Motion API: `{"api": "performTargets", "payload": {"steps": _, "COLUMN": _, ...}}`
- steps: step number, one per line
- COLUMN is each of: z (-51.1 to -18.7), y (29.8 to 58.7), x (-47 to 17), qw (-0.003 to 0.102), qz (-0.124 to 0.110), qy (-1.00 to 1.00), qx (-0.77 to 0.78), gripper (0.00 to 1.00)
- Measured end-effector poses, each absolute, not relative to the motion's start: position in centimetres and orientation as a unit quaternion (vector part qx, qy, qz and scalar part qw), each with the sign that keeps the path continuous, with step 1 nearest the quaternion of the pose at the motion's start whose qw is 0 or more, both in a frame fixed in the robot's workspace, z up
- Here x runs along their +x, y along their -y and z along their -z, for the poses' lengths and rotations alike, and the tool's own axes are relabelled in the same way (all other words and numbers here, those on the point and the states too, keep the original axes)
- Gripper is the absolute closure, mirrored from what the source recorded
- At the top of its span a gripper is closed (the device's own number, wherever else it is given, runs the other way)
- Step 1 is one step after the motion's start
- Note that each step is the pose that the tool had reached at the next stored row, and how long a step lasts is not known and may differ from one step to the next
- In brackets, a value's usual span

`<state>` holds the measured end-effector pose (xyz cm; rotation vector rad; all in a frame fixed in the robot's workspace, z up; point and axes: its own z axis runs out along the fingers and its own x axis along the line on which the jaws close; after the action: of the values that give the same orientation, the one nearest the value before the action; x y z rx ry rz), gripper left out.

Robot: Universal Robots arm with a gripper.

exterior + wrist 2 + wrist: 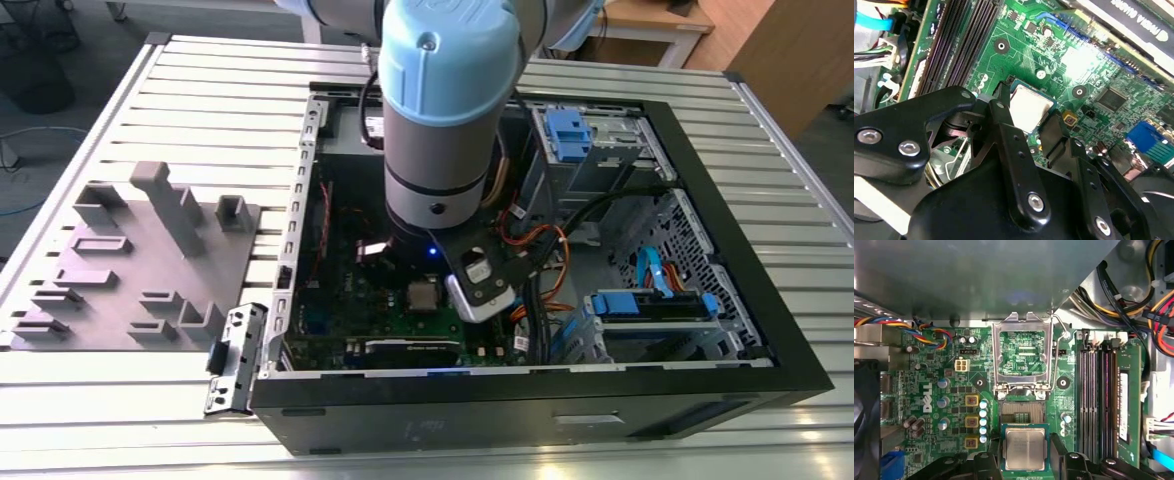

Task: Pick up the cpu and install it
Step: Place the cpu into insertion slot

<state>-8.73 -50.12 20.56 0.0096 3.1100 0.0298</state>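
The cpu (1025, 449) hung flat, metal top up, above the green motherboard (1061, 382). It was clamped by two opposite edges between the black fingers (1004, 122) of the gripper (1030, 112), and its other two edges were free. In the first wrist view it sat just beside the open socket (1022, 412), not in it. The socket lay between the cpu and the shiny metal frame (1021, 352), which stood folded back off the socket. The room around the socket was tight: the long dark memory slots (1096, 400) ran near one side, and a row of small pale round parts (983, 421) ran close along the other. In the exterior view the arm (441, 120) ran nearly straight down from the upper middle of the frame into the open black computer case (534, 395). Its wrist was low in the middle of the case, with the case walls standing on all sides. Orange and black cables (541, 245) looped just to the exterior view's right of the wrist. On the exterior view's left, close beside the case, a grey tray (134, 250) with upright blocks lay on the slatted metal table (200, 90).
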Motion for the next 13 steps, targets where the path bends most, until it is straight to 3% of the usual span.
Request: {"api": "performTargets", "payload": {"steps": 13, "z": -19.3, "y": 49.4, "x": -8.8, "qw": 0.016, "qz": -0.009, "qy": -1.0, "qx": 0.003, "gripper": 0.53}}
